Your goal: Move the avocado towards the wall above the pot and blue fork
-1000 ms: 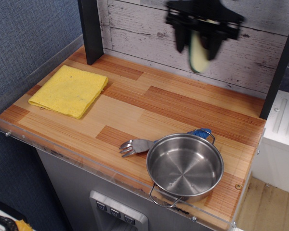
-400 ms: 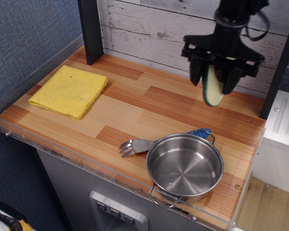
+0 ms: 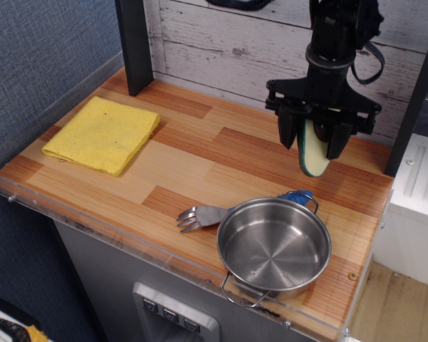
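Note:
My black gripper (image 3: 314, 142) is shut on the avocado (image 3: 314, 151), which hangs edge-on between the fingers, pale flesh and dark green rim showing, its lower tip close to the wooden counter (image 3: 200, 164). It is at the back right, near the whitewashed plank wall (image 3: 221, 43). The shiny steel pot (image 3: 273, 246) stands in front of it at the counter's front right. The blue fork (image 3: 214, 212) lies beside the pot's far-left side, tines pointing left, its blue handle end (image 3: 299, 196) showing behind the pot's rim.
A folded yellow cloth (image 3: 103, 134) lies at the left of the counter. A black post (image 3: 134, 44) stands at the back left and another (image 3: 417, 92) at the right. A clear acrylic lip (image 3: 128, 239) edges the front.
The gripper with the avocado has come down from high near the wall and moved slightly right, and now holds the avocado low over the counter behind the pot.

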`<state>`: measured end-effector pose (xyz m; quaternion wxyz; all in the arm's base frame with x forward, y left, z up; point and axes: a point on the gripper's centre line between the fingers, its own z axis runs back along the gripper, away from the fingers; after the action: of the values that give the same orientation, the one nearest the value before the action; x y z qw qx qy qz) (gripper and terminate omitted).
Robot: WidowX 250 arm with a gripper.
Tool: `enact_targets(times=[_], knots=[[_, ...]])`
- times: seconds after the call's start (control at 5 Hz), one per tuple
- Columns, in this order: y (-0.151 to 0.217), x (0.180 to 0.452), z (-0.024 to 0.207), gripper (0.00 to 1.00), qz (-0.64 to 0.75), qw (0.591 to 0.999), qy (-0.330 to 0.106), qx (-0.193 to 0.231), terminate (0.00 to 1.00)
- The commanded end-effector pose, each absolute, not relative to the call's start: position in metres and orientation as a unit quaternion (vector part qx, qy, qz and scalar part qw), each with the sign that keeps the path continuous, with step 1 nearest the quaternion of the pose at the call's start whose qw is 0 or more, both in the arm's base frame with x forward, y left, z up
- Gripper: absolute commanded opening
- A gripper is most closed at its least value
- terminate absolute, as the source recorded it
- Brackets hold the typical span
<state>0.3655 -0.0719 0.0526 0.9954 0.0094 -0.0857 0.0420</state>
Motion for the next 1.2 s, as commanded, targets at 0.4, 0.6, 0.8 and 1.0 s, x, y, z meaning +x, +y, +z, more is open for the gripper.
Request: enact_targets(times=[0.4, 0.6, 0.8, 1.0], knots=[[-0.068, 0.371, 0.036, 1.0, 0.068, 0.993, -0.079, -0.059, 0.0], [-0.069, 0.374, 0.044, 1.0, 0.057, 0.992, -0.088, -0.064, 0.0], [-0.073, 0.38, 0.06, 1.0, 0.042, 0.991, -0.112, -0.067, 0.0], [-0.079, 0.385, 0.078, 1.0, 0.022, 0.988, -0.136, -0.068, 0.0]])
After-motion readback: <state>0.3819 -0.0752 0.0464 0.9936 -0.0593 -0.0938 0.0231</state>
